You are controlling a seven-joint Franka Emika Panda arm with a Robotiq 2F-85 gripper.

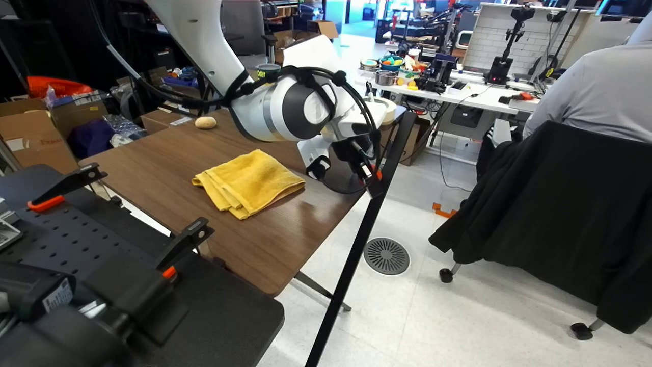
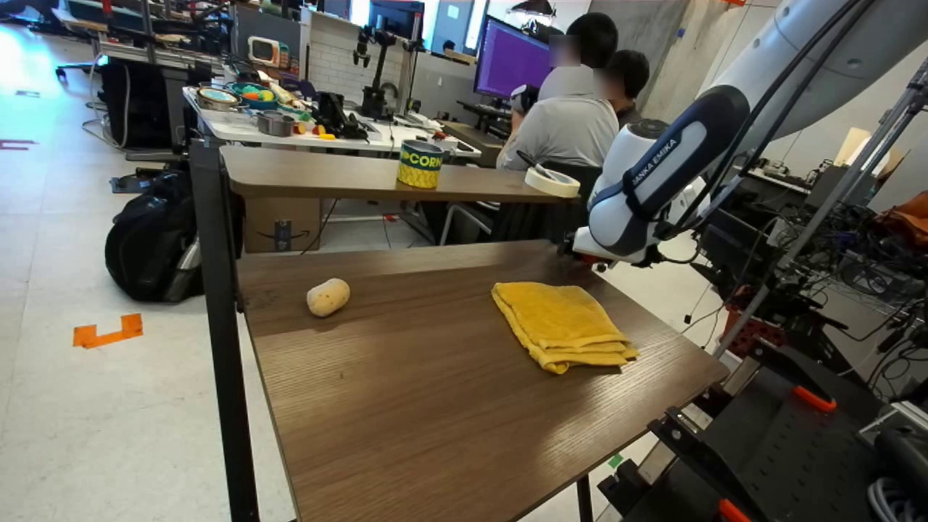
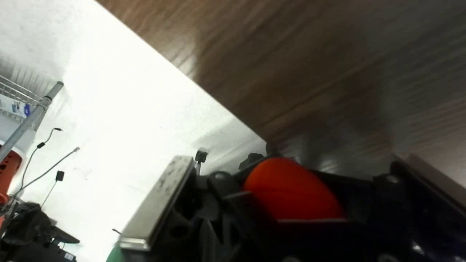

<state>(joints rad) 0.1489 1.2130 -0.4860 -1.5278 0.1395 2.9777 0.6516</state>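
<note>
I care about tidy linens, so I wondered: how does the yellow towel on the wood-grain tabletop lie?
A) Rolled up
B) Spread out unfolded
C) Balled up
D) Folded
D: stacked layers show along the edge of the yellow towel on the wood-grain tabletop in both exterior views.

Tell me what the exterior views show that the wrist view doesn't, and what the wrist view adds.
Only the exterior views show the white arm, a folded yellow cloth, a potato-like lump, a corn-labelled can and a person in grey.

Only the wrist view shows, from up close, the rounded top of a red-orange thing with pale bars on either side; whether it is held, I can't tell.

All of them show the brown tabletop, the pale floor and the gripper, with red-orange showing at it.
</note>
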